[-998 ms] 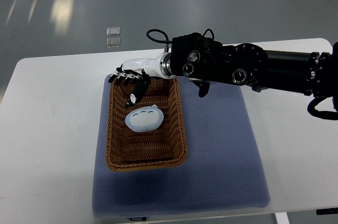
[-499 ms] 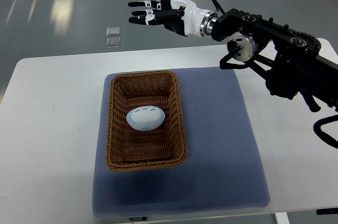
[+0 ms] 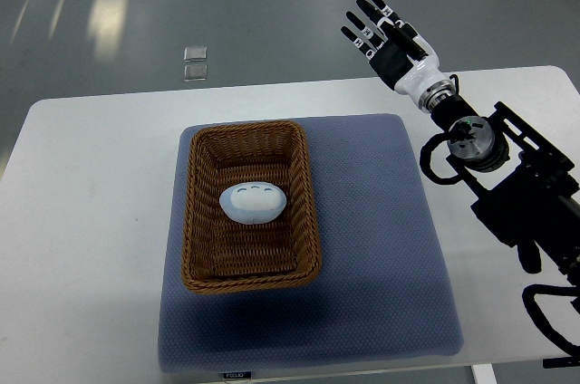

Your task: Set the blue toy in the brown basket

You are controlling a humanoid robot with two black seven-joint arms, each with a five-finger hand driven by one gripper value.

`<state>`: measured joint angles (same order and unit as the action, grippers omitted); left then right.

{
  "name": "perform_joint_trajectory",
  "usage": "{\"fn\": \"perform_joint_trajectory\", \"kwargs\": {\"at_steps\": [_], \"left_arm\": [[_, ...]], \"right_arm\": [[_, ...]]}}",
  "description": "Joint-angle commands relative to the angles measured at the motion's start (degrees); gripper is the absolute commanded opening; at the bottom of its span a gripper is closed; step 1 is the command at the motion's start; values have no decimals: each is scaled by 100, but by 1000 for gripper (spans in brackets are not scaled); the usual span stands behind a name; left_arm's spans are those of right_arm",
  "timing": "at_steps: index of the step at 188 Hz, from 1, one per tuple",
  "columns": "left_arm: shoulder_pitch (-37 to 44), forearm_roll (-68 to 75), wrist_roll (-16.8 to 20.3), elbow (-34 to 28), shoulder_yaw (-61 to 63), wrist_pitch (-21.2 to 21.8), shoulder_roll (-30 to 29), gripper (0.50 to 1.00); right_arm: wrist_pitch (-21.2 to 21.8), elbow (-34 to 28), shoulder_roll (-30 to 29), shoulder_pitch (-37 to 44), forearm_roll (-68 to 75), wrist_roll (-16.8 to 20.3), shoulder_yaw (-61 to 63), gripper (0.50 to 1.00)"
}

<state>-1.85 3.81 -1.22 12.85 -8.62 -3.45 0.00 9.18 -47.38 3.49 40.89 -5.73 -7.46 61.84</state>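
While the right hand [image 3: 388, 35] swings away, top view: it now sits far right, past the far edge of the tabletop [image 3: 91, 194], fingers spread and holding nothing. Half a second back it was over the floor beyond the basket's far end; a second back it was at the basket's far rim. So the arm is retreating to the right and upward.

Blue toy [image 3: 254, 204] lies inside the brown basket [image 3: 200, 221], roughly at its middle, on the woven floor, well apart from the hand. Its position matches the previous frame; against the frame a second back it has rolled slightly. Basket rests on the blue-grey mat [image 3: 381, 257], unmoved.

Judgement: placement looks complete; only arm withdrawal remains.

Left arm not seen.

Writing: a small dark tag [image 3: 236, 373] on the mat's near edge carries light lettering, too small to read. No other labels legible.
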Motion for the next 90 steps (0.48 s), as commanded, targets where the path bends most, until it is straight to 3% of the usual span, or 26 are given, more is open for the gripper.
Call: {"fn": "perform_joint_trajectory", "kwargs": {"at_steps": [1, 38, 67, 90], "left_arm": [[0, 6, -2, 7, 1, 2, 0, 1000], [0, 6, -2, 7, -8, -7, 0, 1000], [0, 6, -2, -2, -8, 2, 0, 1000], [0, 6, -2, 7, -8, -7, 0, 1000]], "right_arm": [[5, 203, -112, -46, 19, -45, 13, 903], [67, 467, -261, -196, 28, -54, 21, 905], [488, 475, -261, -345, 28, -80, 21, 907], [541, 475, -270, -363, 19, -89, 4, 907]]}}
